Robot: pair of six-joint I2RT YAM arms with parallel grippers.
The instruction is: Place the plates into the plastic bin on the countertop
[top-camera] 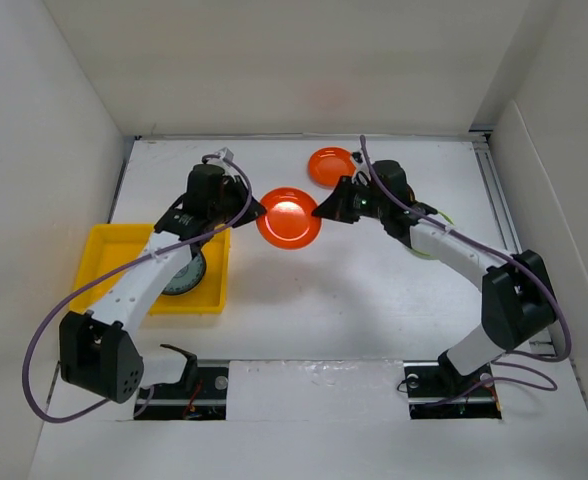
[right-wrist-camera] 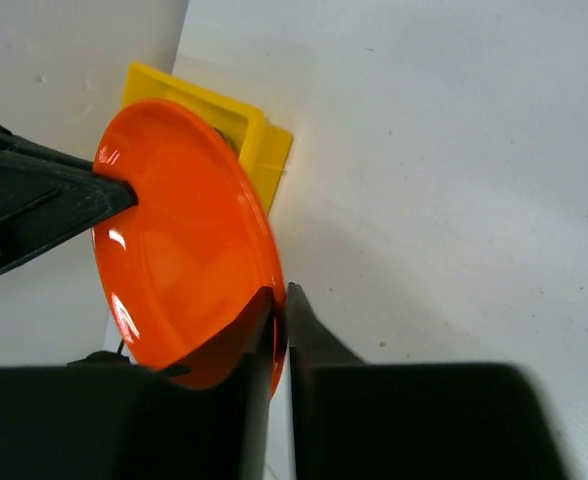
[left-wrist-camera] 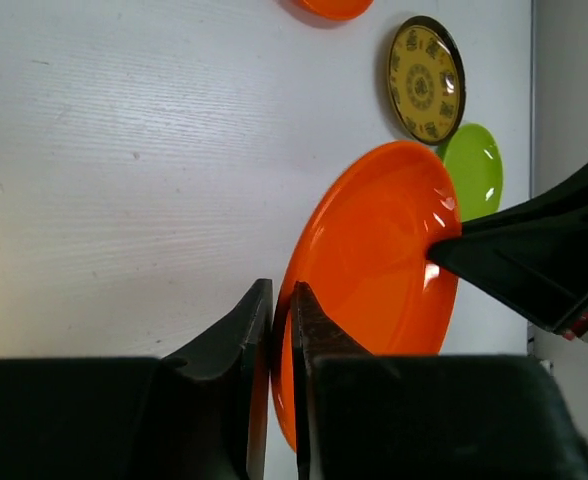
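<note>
Top external view: the plate [top-camera: 289,217] hangs above the surface [top-camera: 374,300], held at opposite rims, with the left tool [top-camera: 257,212] and the right tool [top-camera: 324,210] both clamped on it. The bin [top-camera: 104,245] lies leftward, nearer the left tool.

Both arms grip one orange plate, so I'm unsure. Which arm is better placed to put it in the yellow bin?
Likely left. The left gripper, shut on the orange plate, is beside the yellow bin on its own side; the right gripper holds the opposite rim, farther away.
</note>
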